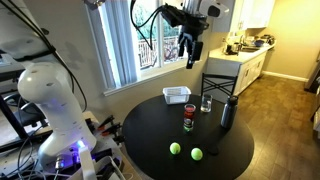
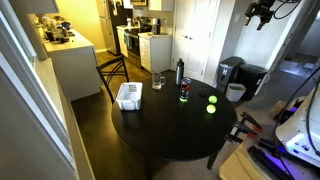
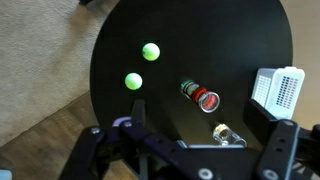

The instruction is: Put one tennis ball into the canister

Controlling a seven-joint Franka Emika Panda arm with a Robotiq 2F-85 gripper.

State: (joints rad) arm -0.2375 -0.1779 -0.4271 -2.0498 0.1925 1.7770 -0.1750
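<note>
Going left to right under the hand [image 1: 192, 52]: the tennis ball [image 3: 133, 82] nearest it sits well down and off to the left. The second ball [image 3: 150, 50] is just past that one, close but not touching, both loose on the black worktop [image 3: 200, 35]. Then the canister [image 3: 200, 95] is almost straight below the hand, with a drinking glass [image 3: 222, 133] next to it and a white basket [image 3: 280, 90] out to the right. I'd guess the ball is light, fuzzy and a bit squishy, so not slippery, but it'll roll if nudged. Best bet is coming straight down and pinching it across its widest part. The canister looks barely wider than the ball and probably tips easily, so the drop needs lining up. The arm is moving way up above the worktop with the hand pointing down. Its fingers [image 3: 133, 128] are spread wide with nothing between them.
</note>
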